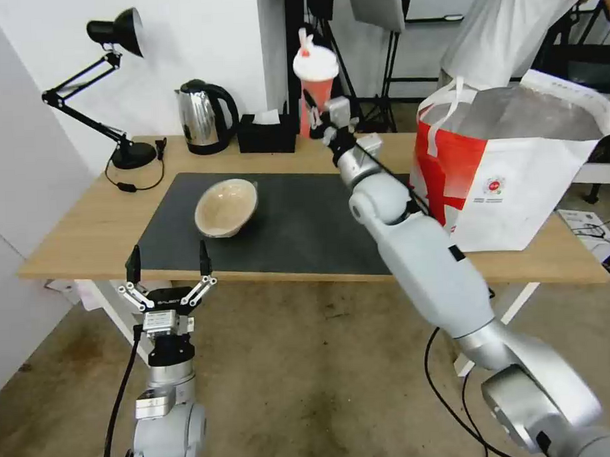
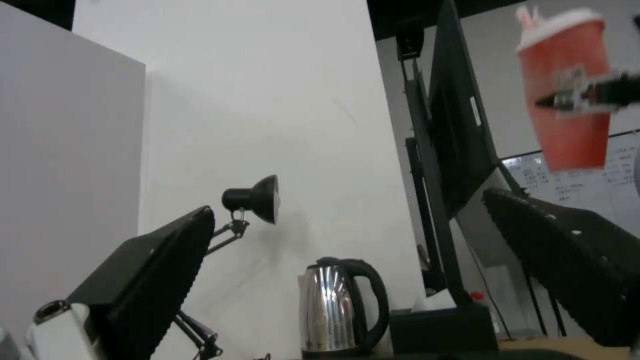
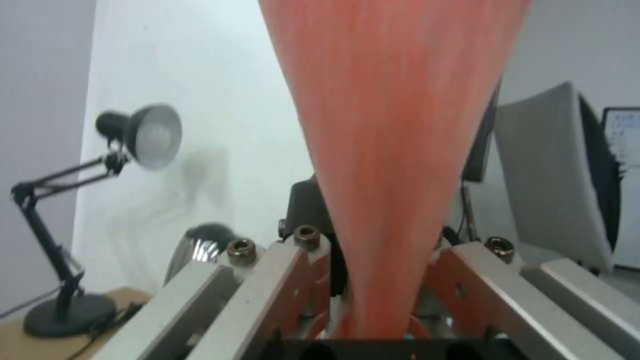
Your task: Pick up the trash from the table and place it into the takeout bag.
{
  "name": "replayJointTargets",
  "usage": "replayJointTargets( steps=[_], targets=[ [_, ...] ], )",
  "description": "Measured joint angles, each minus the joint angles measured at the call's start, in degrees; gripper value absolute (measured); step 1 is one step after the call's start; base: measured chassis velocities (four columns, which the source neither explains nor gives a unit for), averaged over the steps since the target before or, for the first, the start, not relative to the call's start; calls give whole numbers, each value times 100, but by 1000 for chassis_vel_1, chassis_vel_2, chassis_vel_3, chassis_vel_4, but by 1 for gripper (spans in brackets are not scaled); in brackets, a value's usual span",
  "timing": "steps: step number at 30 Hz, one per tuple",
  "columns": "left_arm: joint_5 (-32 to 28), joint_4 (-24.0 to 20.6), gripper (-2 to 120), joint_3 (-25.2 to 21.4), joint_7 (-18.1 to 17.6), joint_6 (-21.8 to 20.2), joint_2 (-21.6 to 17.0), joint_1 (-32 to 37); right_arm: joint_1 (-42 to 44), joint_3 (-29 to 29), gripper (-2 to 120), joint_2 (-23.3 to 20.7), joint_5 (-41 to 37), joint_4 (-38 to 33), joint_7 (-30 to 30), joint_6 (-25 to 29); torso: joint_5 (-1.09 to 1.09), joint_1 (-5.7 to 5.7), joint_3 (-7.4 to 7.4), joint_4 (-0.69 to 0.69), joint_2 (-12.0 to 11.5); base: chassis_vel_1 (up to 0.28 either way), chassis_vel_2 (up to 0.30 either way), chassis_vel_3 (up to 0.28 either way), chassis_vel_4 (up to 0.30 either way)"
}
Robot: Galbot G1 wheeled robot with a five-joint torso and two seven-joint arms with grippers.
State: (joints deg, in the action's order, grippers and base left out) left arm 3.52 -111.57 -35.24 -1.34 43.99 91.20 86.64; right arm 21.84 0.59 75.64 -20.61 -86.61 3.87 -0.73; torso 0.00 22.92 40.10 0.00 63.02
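My right gripper (image 1: pixel 322 118) is shut on the red drink cup (image 1: pixel 315 88) with its white lid, holding it upright in the air above the table's far edge, left of the takeout bag (image 1: pixel 516 174). The right wrist view has the red drink cup (image 3: pixel 393 130) close up between the fingers. From the left wrist, the same red cup (image 2: pixel 567 95) hangs high at a distance. A beige bowl (image 1: pixel 225 207) lies tilted on the dark grey mat (image 1: pixel 298 222). My left gripper (image 1: pixel 167 263) is open, raised in front of the table's (image 1: pixel 85 229) near edge.
A steel kettle (image 1: pixel 206 116), a black tissue box (image 1: pixel 267 133) and a black desk lamp (image 1: pixel 117 95) stand along the table's far side. The takeout bag stands open at the right end. A person stands behind it.
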Motion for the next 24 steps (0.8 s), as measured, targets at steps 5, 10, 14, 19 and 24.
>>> replayJointTargets(
  steps=[5,10,14,19,24],
  targets=[
    [-2,-1,100,-21,-2,0,1,7,-124,199,6,-168,-84,-406,59,-259,0,0,0,0,0,0,0,0,0],
    [-3,-2,100,-45,-4,0,1,4,-182,421,6,-359,-109,-711,63,-404,0,0,0,1,0,0,0,0,0],
    [-3,7,100,-46,-4,-2,2,-5,-163,561,6,-521,-135,-915,61,-484,0,0,0,0,0,0,0,0,0],
    [3,30,100,-39,-6,-8,3,-25,-58,759,6,-735,-144,-1066,35,-499,0,0,0,0,0,0,0,0,0],
    [33,51,100,-18,-6,-48,3,-74,275,1169,6,-1040,-112,-1149,-58,-556,1,0,0,0,0,0,0,0,0]
  ],
)
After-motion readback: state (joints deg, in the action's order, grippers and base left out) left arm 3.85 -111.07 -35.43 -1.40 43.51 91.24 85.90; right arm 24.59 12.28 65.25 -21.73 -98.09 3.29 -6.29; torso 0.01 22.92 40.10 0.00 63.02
